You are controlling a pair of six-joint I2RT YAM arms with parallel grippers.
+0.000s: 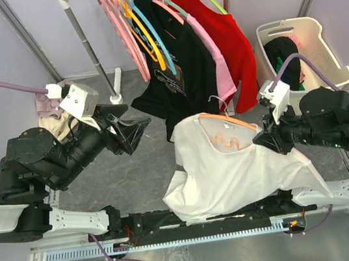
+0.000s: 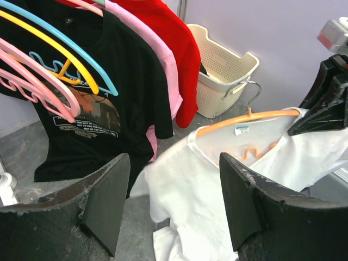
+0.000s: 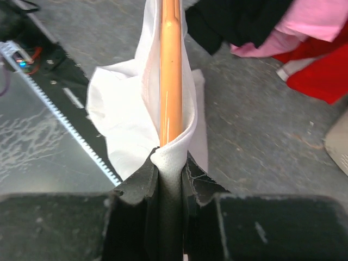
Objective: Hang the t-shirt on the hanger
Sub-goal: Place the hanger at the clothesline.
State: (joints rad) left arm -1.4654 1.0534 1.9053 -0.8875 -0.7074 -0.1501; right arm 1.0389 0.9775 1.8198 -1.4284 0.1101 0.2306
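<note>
The white t-shirt [image 1: 233,174] hangs over the orange hanger [image 1: 226,121], whose arch and metal hook stick out of the neck opening. The shirt's lower part lies bunched on the floor. My right gripper [image 1: 262,138] is shut on the hanger's right end, with shirt cloth wrapped over it. In the right wrist view the hanger [image 3: 171,65] runs straight out of the shut right gripper [image 3: 172,163], with the t-shirt [image 3: 117,109] folded around it. My left gripper [image 1: 136,128] is open and holds nothing, well left of the shirt. In the left wrist view the left gripper [image 2: 174,179] frames the t-shirt [image 2: 196,185] and hanger [image 2: 244,119] beyond it.
A clothes rack [image 1: 90,51] at the back carries pink hangers [image 1: 122,33], a black printed shirt [image 1: 179,71], a pink shirt [image 1: 222,74] and a red shirt [image 1: 229,37]. A cream laundry basket [image 1: 300,46] stands at the back right. A pile of cloth [image 1: 51,116] lies at the left.
</note>
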